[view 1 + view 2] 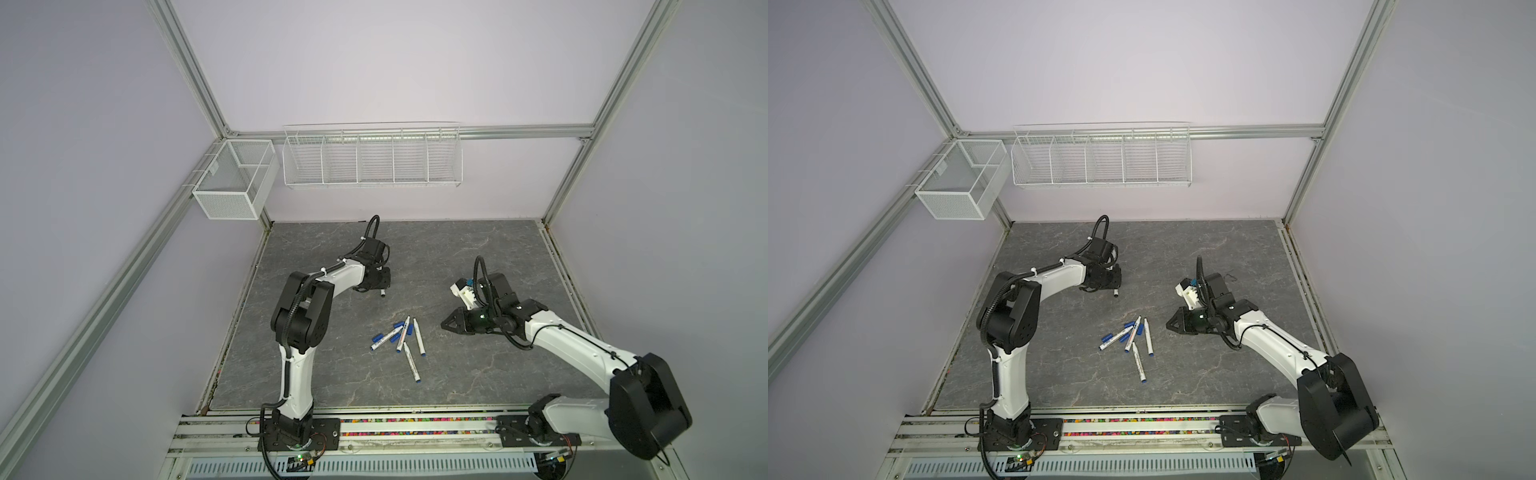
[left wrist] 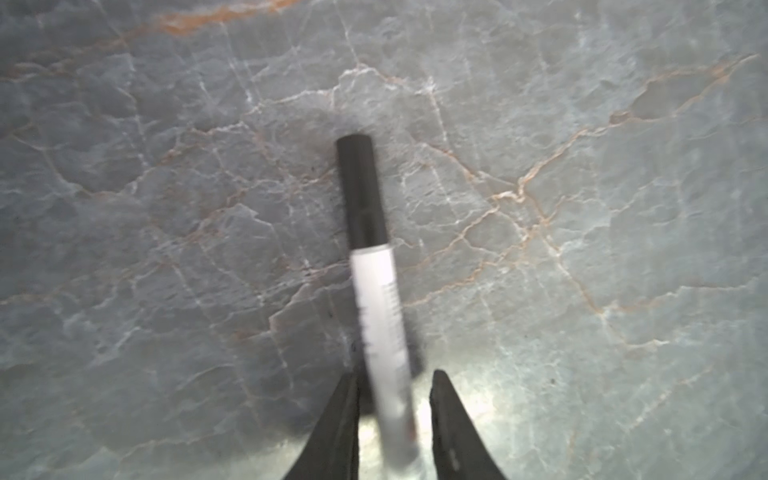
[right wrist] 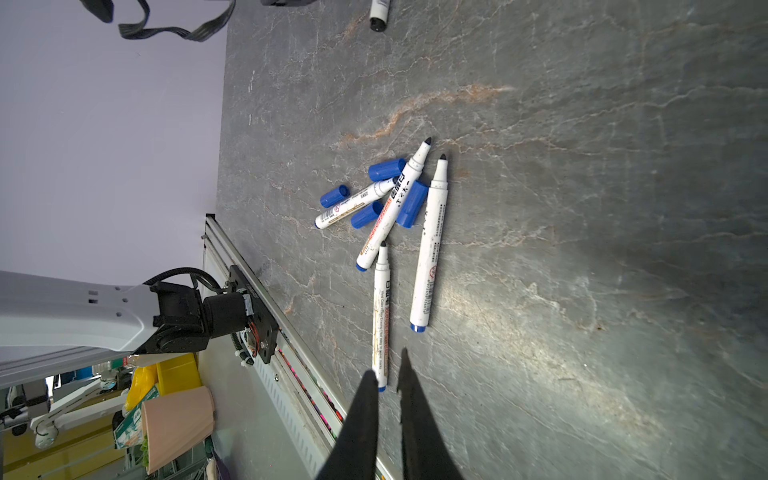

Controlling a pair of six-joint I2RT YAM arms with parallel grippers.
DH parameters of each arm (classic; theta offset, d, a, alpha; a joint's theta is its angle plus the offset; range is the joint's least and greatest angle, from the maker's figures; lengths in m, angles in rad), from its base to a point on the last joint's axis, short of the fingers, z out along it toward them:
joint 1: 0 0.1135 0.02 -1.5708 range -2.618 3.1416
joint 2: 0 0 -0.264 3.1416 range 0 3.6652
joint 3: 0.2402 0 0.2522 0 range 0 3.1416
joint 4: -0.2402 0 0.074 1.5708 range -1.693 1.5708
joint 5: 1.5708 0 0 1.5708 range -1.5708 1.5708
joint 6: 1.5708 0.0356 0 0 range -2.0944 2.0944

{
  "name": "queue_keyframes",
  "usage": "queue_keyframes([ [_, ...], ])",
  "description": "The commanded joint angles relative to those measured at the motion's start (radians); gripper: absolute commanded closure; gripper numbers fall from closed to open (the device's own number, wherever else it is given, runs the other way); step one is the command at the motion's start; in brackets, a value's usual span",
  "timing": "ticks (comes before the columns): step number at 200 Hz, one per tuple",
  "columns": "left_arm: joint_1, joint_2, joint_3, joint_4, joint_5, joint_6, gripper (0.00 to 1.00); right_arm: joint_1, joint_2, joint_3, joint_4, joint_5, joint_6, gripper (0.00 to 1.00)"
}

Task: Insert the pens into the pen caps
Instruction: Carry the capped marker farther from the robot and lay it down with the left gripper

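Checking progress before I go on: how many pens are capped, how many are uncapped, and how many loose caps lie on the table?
Capped pens: 1 (black cap)
Uncapped pens: 4
Loose blue caps: 4
Total: 9 pieces

Grey tabletop holds 4 uncapped pens and 4 blue caps.
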Motion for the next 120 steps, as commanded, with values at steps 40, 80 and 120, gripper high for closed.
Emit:
queue_keyframes([
  [40,0.0,-0.015,0.019,-0.054,0.033,0.033,0.68,-0.008,-0.035,-0.033,-0.012,0.025,0.002,0.84],
  [80,0.0,-0.11,-0.018,-0.017,0.033,0.035,0.56,-0.007,-0.037,-0.028,-0.03,0.052,-0.017,0.82],
  [120,-0.006,-0.261,-0.091,-0.038,-0.005,0.024,0.43,0.054,-0.035,0.007,-0.114,0.133,-0.104,0.75],
])
